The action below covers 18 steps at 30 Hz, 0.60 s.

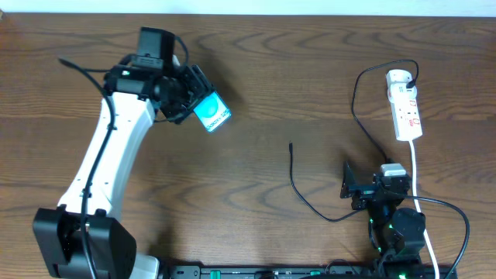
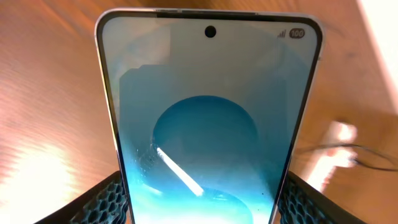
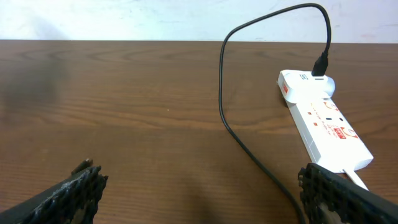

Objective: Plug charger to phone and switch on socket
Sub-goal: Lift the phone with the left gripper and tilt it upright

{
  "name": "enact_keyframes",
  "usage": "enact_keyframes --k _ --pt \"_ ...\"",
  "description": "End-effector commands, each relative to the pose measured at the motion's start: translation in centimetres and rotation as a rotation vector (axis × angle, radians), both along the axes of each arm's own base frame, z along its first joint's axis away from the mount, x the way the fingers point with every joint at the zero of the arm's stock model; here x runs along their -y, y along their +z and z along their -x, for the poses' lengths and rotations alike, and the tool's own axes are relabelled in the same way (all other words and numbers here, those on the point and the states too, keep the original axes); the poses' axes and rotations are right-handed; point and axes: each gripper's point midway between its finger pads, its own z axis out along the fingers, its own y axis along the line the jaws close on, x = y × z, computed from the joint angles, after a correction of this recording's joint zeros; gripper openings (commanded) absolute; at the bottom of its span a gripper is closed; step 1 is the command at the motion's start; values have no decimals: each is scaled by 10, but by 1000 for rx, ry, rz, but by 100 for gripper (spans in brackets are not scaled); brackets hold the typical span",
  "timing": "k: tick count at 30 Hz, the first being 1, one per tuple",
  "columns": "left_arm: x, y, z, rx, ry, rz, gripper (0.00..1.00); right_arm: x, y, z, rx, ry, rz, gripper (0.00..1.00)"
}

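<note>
My left gripper (image 1: 195, 99) is shut on the phone (image 1: 211, 112), a small smartphone with a bright cyan screen, at the back left of the table. In the left wrist view the phone (image 2: 208, 118) fills the frame, clamped between the two fingers (image 2: 202, 205). The charger cable (image 1: 298, 186) is a thin black line; its connector tip (image 1: 291, 144) lies loose on the table centre-right. It runs to the white socket strip (image 1: 405, 105) at the far right, also in the right wrist view (image 3: 323, 121). My right gripper (image 3: 199, 193) is open and empty, near the front right (image 1: 350, 186).
The strip's white cord (image 1: 415, 174) runs toward the front past the right arm. The charger's plug (image 3: 321, 64) sits in the strip's far end. The cable (image 3: 249, 149) crosses the wood between my right fingers.
</note>
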Motion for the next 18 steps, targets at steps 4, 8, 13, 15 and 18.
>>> enact_keyframes --k 4,8,13,15,18 --pt "15 39 7 -144 95 446 7 2 0 0 1 -10 1 99" --pt "15 59 11 -244 153 638 7 2 0 0 1 -10 1 99" --pt "17 88 17 -384 194 866 7 2 0 0 1 -10 1 99" --pt "18 102 22 -422 166 949 7 2 0 0 1 -10 1 99" --pt "19 118 28 -444 109 1036 7 2 0 0 1 -10 1 99"
